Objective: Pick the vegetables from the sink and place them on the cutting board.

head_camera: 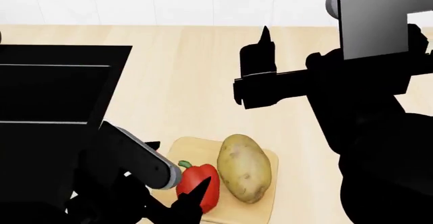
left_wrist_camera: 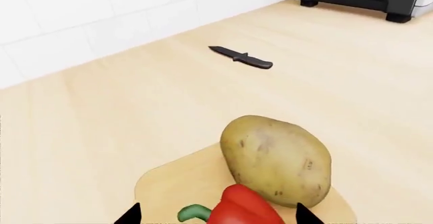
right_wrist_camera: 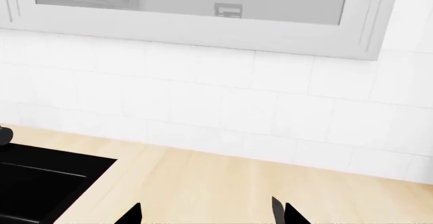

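Sink (head_camera: 54, 97): black basin at the head view's left, well apart from both vegetables.
Cutting board (head_camera: 264, 203): on the countertop (head_camera: 182, 82), carrying both vegetables.
Potato (head_camera: 244, 167): on the board, touching the pepper.
Red bell pepper (head_camera: 201, 183): on the board, between the left fingertips.
Left gripper (left_wrist_camera: 216, 215): jaws apart, straddling the pepper; contact cannot be told.
Right gripper (right_wrist_camera: 206, 213): raised, jaws apart, holding nothing.
Knife (left_wrist_camera: 242, 58): on the countertop, beyond the board.

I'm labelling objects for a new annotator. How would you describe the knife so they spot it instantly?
Start at the light-wood countertop beneath the white tiled wall. Beyond the light-wood cutting board holding the oval yellow-brown potato and glossy red bell pepper lies a small all-black knife, alone, flat on bare counter.
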Available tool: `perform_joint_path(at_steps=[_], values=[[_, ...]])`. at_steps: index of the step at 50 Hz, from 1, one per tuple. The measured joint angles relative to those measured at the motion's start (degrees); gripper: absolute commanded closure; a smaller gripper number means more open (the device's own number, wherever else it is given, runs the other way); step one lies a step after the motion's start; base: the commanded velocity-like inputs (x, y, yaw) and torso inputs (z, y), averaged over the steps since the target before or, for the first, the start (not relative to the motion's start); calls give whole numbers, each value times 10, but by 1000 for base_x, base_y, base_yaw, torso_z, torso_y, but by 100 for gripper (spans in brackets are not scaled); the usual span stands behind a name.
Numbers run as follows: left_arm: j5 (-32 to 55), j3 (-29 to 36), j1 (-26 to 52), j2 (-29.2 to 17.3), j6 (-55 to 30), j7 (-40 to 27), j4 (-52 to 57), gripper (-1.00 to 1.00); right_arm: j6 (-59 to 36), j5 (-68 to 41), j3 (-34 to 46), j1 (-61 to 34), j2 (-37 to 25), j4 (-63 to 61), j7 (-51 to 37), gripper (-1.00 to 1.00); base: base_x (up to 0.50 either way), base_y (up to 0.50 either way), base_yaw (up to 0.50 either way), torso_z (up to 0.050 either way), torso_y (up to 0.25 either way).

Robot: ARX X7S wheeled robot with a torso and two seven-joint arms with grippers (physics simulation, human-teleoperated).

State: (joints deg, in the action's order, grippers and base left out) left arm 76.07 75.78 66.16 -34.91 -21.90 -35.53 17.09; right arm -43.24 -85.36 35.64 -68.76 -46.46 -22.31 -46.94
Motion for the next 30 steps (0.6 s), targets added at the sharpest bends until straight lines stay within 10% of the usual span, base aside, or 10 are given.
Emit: perform_joint_path(at_steps=[30], values=[[54,-63,46,-78,12,-32,57,-100,6,7,-1,11,-9,1,5,-100,0,0,0,0,0]])
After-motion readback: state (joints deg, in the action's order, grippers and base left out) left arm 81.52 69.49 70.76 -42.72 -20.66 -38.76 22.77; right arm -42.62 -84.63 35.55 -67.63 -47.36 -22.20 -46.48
